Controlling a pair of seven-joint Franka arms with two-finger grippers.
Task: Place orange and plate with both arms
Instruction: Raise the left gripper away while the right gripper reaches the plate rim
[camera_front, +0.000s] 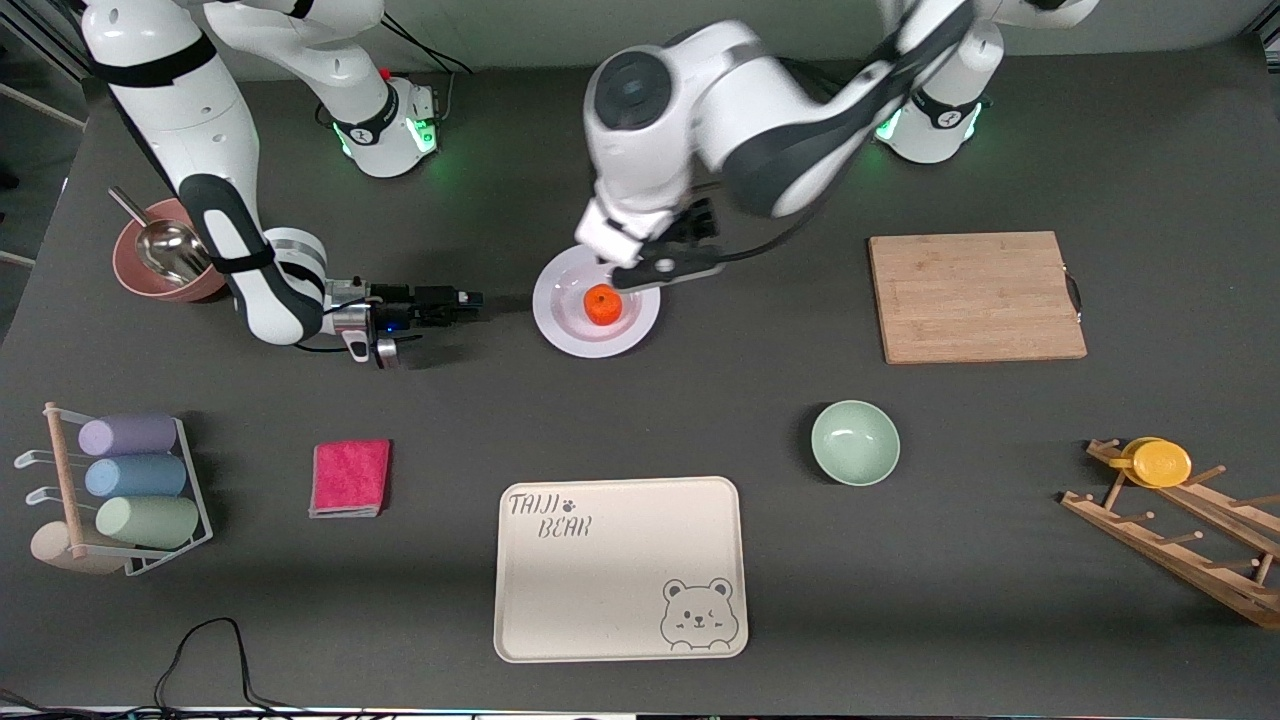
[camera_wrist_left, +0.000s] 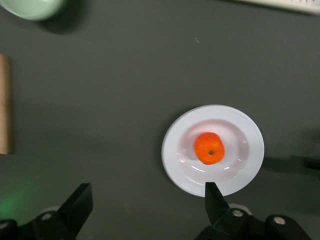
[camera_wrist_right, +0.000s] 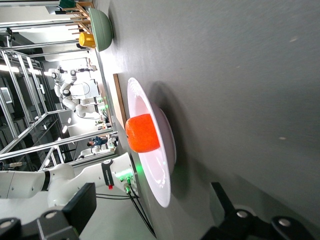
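Resting in the shallow centre of the plate, the orange is seen near the middle of the surface, between the two arms' ends. The left gripper is held over the plate's rim, with its fingers spread wide and nothing gripped between them. The right gripper is positioned low just beside the plate, toward the right arm's end, pointed at the plate; its fingers are likewise spread apart and empty. The orange is touched by neither gripper.
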